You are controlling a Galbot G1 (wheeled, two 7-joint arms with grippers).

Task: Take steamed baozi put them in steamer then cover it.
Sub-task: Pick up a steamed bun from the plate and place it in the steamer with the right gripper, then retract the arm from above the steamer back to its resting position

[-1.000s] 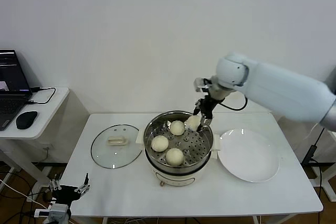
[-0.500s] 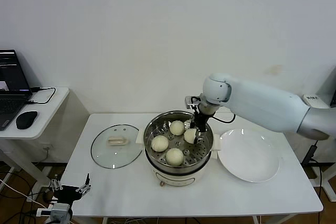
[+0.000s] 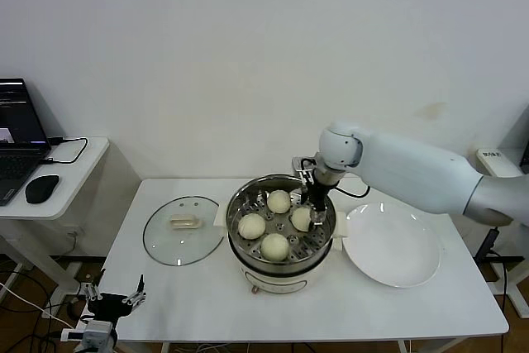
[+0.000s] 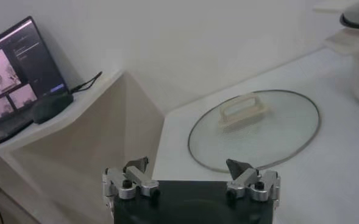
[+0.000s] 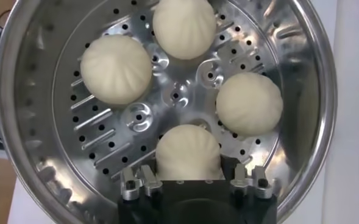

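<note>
Four steamed baozi (image 5: 187, 152) in the steamer (image 5: 33, 146), right gripper (image 5: 188, 181) open around one.

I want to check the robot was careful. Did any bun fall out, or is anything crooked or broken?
Nothing stands out. All four buns sit on the holed tray inside the steamer, none on the table. The right claw is open around the last bun. The glass lid lies flat beside the steamer, and the white plate is empty.
</note>
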